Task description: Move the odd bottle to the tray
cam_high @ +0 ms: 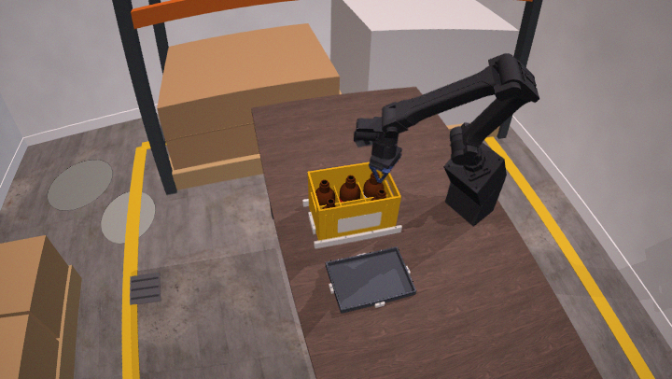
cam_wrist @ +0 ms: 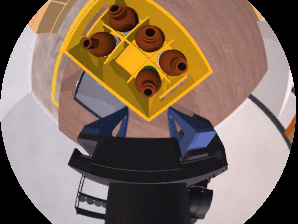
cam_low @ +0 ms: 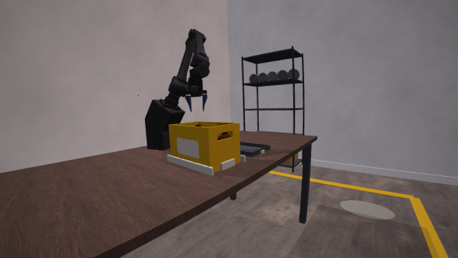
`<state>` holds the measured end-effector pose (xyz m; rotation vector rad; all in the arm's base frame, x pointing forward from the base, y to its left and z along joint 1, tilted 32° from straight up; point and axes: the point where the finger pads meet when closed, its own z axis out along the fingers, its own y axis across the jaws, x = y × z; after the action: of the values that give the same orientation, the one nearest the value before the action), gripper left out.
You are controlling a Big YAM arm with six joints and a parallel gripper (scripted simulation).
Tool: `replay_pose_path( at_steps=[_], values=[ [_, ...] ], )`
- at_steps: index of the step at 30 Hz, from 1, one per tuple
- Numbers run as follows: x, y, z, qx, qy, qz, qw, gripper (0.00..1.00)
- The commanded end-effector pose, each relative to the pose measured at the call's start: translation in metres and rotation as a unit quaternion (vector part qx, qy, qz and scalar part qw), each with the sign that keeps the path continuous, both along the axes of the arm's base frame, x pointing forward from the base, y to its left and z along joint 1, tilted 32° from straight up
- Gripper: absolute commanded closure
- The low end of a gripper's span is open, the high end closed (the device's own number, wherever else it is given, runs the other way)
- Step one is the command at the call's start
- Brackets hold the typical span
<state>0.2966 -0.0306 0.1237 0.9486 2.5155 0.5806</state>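
Brown wood-grain table (cam_high: 475, 291) (cam_low: 80, 189) is supporting a yellow crate (cam_high: 355, 218) (cam_low: 224, 152) (cam_wrist: 180, 89) holding five brown bottles beside a grey tray (cam_high: 371, 282) (cam_low: 253, 149) (cam_wrist: 97, 95). Above the crate, the black gripper (cam_high: 381, 175) (cam_low: 197, 110) (cam_wrist: 148, 109) is hovering, fingers apart, gripping nothing; descending off-centre could knock a neck or tilt the crate.

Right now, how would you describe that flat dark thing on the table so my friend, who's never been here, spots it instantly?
On the brown wooden table sits a tall yellow crate of bottles. Just beside it lies the tray: dark grey, rectangular, low-rimmed. Unlike the crate, it's shallow and holds no bottles.
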Motion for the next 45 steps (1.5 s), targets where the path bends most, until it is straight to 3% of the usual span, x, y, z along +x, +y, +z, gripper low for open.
replay_pose_path(
  at_steps=[1, 23, 45],
  values=[
    [0.004, 0.001, 0.0, 0.002, 0.005, 0.001, 1.0, 0.39],
    [0.005, 0.002, -0.001, 0.001, 0.003, 0.002, 1.0, 0.39],
    [0.011, 0.008, -0.021, 0.002, 0.009, 0.001, 1.0, 0.39]
  ],
)
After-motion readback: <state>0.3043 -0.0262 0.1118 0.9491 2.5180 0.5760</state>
